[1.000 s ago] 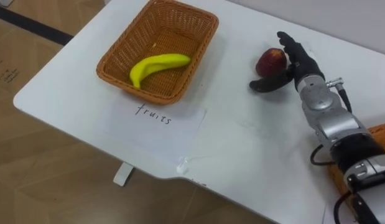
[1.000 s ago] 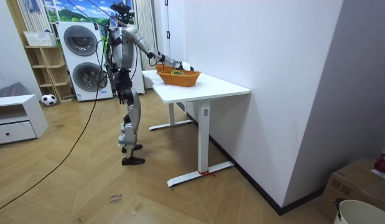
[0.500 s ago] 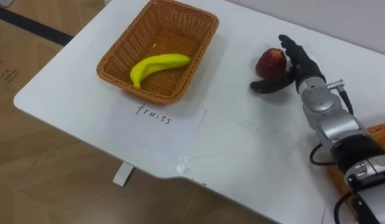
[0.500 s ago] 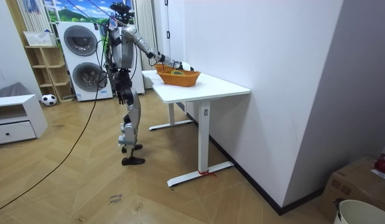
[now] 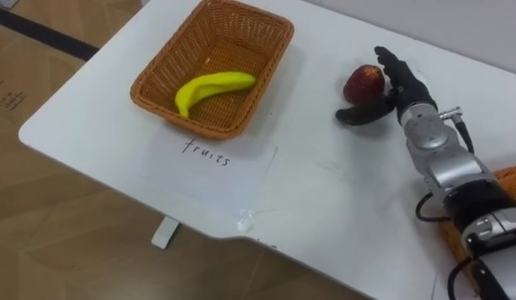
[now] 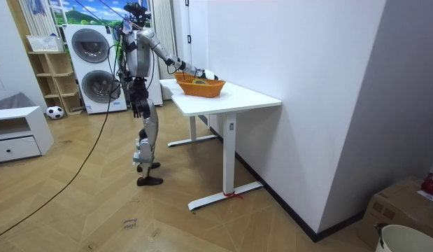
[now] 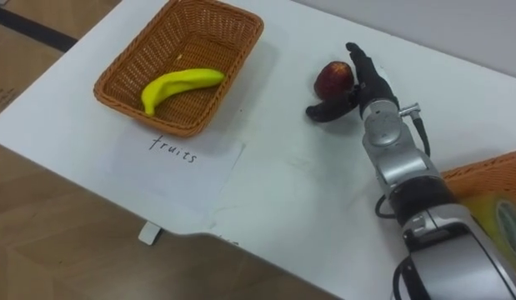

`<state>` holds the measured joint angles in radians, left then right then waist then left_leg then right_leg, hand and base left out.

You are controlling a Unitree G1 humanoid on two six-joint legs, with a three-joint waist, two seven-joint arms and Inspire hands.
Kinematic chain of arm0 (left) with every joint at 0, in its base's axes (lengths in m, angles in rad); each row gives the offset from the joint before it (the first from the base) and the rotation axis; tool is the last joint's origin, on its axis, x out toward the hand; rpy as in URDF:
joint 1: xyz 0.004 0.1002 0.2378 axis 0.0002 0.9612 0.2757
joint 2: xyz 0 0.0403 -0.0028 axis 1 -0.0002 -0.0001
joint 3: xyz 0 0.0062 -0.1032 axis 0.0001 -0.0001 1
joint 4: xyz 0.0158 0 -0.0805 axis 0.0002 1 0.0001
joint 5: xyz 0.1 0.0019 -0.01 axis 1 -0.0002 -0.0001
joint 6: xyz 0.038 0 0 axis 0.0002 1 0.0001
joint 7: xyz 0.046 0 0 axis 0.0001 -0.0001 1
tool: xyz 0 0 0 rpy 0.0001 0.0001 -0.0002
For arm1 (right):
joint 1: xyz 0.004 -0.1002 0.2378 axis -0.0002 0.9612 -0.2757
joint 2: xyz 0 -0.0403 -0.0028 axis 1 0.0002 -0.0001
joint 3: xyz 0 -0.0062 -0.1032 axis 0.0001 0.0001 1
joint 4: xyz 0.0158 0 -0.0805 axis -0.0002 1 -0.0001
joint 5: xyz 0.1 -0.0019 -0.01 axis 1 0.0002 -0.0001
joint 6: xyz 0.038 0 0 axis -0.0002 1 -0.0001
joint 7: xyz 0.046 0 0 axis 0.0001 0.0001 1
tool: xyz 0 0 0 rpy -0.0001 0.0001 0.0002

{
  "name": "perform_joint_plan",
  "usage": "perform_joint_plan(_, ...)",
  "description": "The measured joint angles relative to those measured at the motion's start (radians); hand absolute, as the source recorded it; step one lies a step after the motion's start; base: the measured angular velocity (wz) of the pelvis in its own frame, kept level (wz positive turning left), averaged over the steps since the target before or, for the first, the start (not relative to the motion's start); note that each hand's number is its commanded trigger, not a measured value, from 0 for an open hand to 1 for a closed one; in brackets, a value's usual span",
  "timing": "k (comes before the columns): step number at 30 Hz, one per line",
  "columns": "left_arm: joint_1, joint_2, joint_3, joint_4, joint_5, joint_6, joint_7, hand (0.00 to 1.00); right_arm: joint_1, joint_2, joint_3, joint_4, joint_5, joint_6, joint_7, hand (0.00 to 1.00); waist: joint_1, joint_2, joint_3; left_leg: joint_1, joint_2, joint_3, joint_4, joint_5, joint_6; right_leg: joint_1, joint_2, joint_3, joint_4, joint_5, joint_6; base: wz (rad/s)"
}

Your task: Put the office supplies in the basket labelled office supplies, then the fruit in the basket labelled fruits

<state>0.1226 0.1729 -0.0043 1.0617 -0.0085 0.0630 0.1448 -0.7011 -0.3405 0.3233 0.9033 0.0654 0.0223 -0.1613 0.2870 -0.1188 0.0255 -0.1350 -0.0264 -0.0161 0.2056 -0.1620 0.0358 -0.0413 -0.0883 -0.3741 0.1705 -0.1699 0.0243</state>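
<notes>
A red apple (image 5: 363, 82) (image 7: 333, 77) rests on the white table (image 5: 324, 192). My right hand (image 5: 394, 87) (image 7: 362, 81) is open right beside it, fingers straight along its right side and thumb stretched below it. A wicker fruit basket (image 5: 162, 77) (image 7: 124, 71) at the left holds a yellow banana (image 5: 209, 87) (image 7: 176, 84). A paper sheet (image 5: 206, 162) labelled "fruits" lies in front of that basket. In the room view I stand at the table's long front side with my right arm stretched over the table toward the basket (image 6: 200, 87).
A second wicker basket (image 7: 491, 179) (image 5: 512, 179) sits at the far right, something yellow inside it. The table's front edge (image 5: 116, 179) runs diagonally, with wooden floor below. A wall lies beyond the table's far side. Washing machines (image 6: 90, 66) stand behind me.
My right hand has crept slightly to the right beside the apple; nothing else has moved.
</notes>
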Motion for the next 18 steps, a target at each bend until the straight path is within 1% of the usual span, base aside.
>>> perform_joint_plan(3,0.001,0.000,0.000,0.019,0.001,0.002,0.000,0.00,0.000,-0.001,-0.004,0.000,0.000,0.000,0.001,0.00,0.001,-0.003,0.0002,-0.004,0.000,0.000,0.000,0.000,0.000,-0.003,0.000,0.000,0.000,0.000,0.000,0.00)
perform_joint_plan(4,0.003,0.000,0.000,0.019,0.001,0.003,-0.001,0.00,-0.003,-0.005,-0.004,0.000,0.000,0.000,0.001,0.00,0.004,-0.005,-0.0009,-0.011,0.000,0.000,0.001,0.000,0.000,-0.009,0.000,0.000,0.001,0.000,0.000,0.00)
perform_joint_plan(8,0.004,0.000,-0.001,0.021,0.001,0.006,-0.001,0.00,-0.010,-0.019,-0.004,0.001,0.000,0.000,0.001,0.00,0.018,-0.009,0.0007,-0.017,0.000,-0.002,0.001,0.002,-0.001,-0.015,0.001,-0.003,0.001,0.002,-0.002,0.00)
perform_joint_plan(14,0.005,0.001,-0.002,0.027,0.002,0.026,0.000,0.00,-0.034,-0.022,-0.006,0.043,0.003,0.001,0.001,0.00,0.018,-0.011,0.0021,-0.026,-0.001,-0.011,0.005,0.002,-0.001,-0.017,0.001,-0.011,0.000,0.002,-0.002,0.03)
perform_joint_plan(18,0.005,0.001,-0.001,0.026,0.002,0.026,0.001,0.00,-0.042,-0.023,-0.014,0.059,0.003,0.000,0.000,0.00,0.021,-0.010,0.0038,-0.031,-0.001,-0.013,0.010,0.002,-0.001,-0.019,0.001,-0.012,0.000,0.002,-0.002,0.02)
